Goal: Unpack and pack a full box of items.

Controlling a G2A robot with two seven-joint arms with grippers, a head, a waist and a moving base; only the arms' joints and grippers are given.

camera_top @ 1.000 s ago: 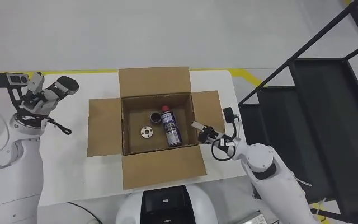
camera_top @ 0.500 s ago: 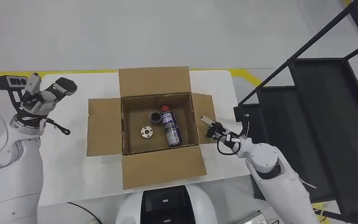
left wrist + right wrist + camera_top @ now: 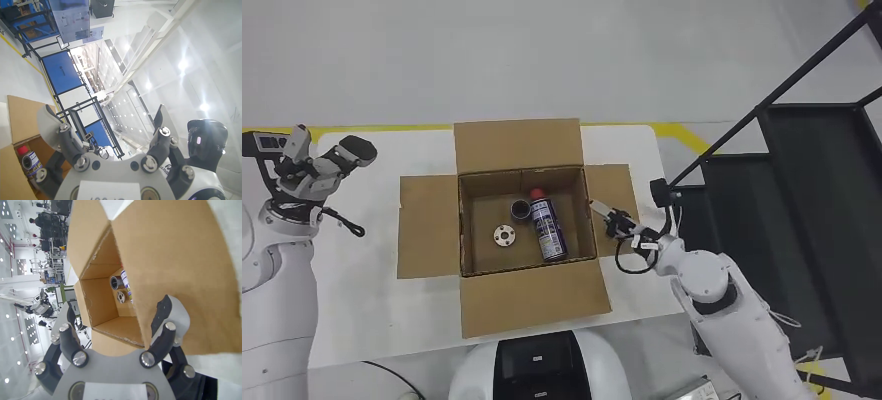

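Three items lie in the open cardboard box (image 3: 517,145), and both grippers are outside it with fingers apart.
From the top, the box stands in the middle of the white table (image 3: 362,270) with all four flaps folded out; inside are a spray can (image 3: 548,228), a dark metal cylinder (image 3: 518,209) just beside the can's red cap, and a round flange (image 3: 504,236) near it. The right gripper (image 3: 604,212) is above the right flap, near the box wall, and the left gripper (image 3: 327,150) is at the far left corner of the table, well apart from the box. At the left wrist, the left gripper (image 3: 104,111) is spread wide and holds nothing; the spray can (image 3: 28,162) shows in the box (image 3: 24,115) behind one finger. At the right wrist, the right gripper (image 3: 117,306) is open over the flap (image 3: 170,247), and the cylinder (image 3: 115,283) and the flange (image 3: 121,296) are on the box floor.
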